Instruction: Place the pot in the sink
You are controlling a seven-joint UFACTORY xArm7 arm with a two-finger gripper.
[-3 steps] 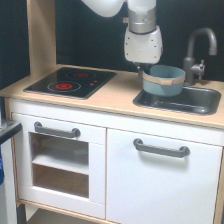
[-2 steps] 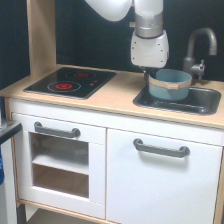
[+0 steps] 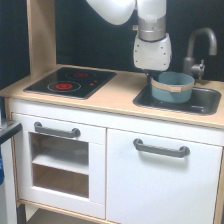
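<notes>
1 pot (image 3: 172, 86) is held over the sink (image 3: 210, 102) for lowering; fingers hidden, grip state cannot be told.

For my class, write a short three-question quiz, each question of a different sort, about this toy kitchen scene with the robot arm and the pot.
1. True or false: the pot is over the sink, not over the hob.
2. Multiple choice: the tap stands (A) behind the hob, (B) behind the sink, (C) on the cupboard door.
3. Fill in: the band around the pot's rim is ____ in colour.

Key: 1 true. 2 B. 3 tan. Note: the arm's jaws are hidden behind the wrist and pot, so their state cannot be judged.
</notes>
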